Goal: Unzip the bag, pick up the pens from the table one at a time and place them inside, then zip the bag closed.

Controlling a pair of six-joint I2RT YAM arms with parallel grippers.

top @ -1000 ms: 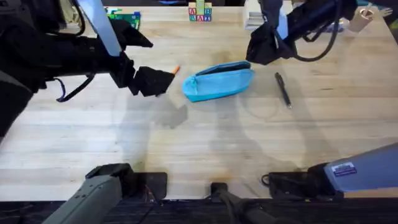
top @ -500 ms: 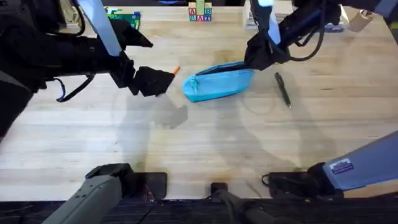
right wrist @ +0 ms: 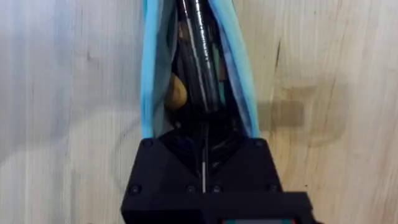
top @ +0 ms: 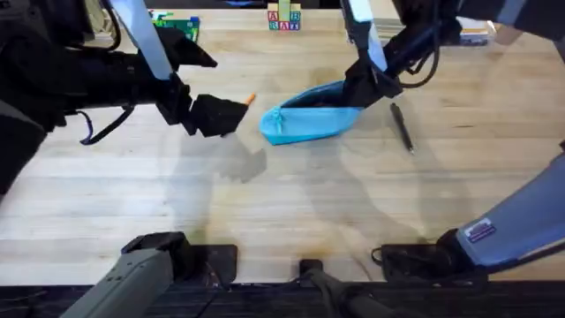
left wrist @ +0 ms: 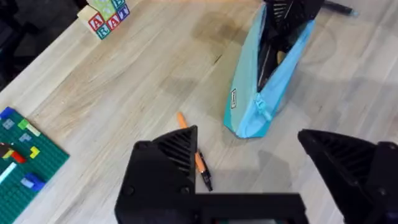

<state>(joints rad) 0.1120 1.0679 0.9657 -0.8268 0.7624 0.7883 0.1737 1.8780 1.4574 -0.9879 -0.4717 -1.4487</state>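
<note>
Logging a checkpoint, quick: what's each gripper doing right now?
Left gripper: open, holding nothing, above the orange pen.
Right gripper: shut, fingers inside the open bag.

The bag (top: 305, 121) lies on the tabletop (top: 282, 203) near its middle, its opened top turned toward the far edge, and the right tool (top: 364, 86) sits at the bag's right end with its tips down inside the opening. One pen (top: 402, 126) lies on the tabletop just right of the bag, and the other pen (left wrist: 194, 151) lies to the bag's left, beneath the left tool (top: 219, 115), which hangs apart from the bag. Lettered blocks (top: 283, 18) and a studded plate (top: 177, 24) stand well behind, along the far edge.
</note>
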